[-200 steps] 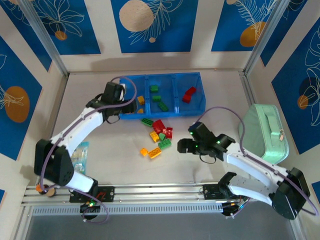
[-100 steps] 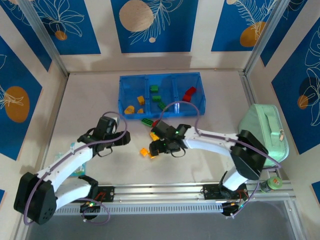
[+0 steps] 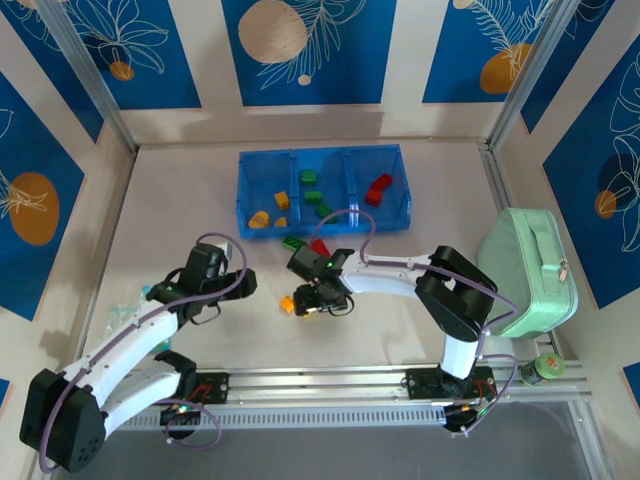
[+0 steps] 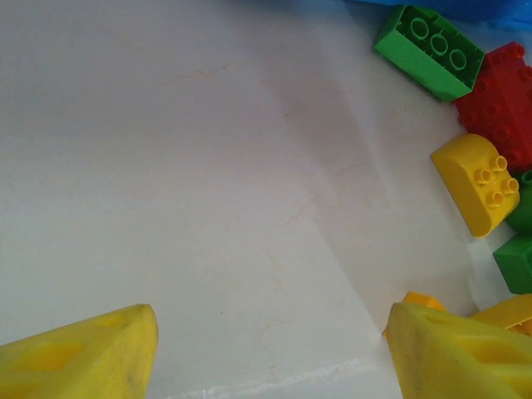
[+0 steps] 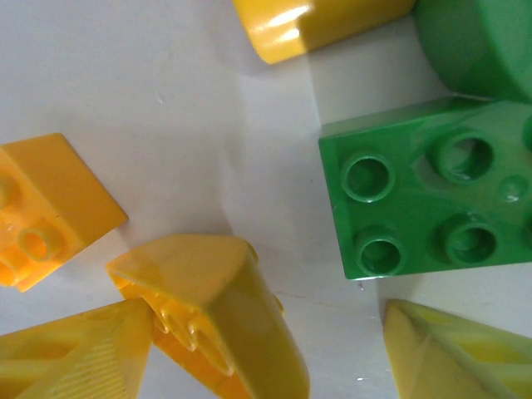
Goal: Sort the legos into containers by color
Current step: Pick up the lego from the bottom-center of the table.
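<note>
The blue tray [image 3: 243, 190] holds orange-yellow legos [image 3: 260, 218] in its left compartment, green ones [image 3: 312, 197] in the middle and red ones [image 3: 378, 188] on the right. More legos lie loose in front of it. My right gripper [image 3: 318, 300] [image 5: 266, 357] is down over the pile, open, with an orange-yellow brick [image 5: 208, 324] between its fingers, against the left one. A green brick [image 5: 432, 195] lies just beyond. My left gripper [image 3: 232, 297] [image 4: 274, 357] is open over bare table left of the pile, nothing between its fingers.
A pale mint-green case [image 3: 525, 265] stands at the right, with a green bottle [image 3: 545, 368] near the rail. In the left wrist view a green brick [image 4: 428, 51], a red brick [image 4: 503, 91] and a yellow brick [image 4: 478, 183] lie at the right.
My left gripper has pulled back from the tray's left compartment toward the near left. My right gripper has swung in from the right and come down over the loose orange-yellow bricks.
</note>
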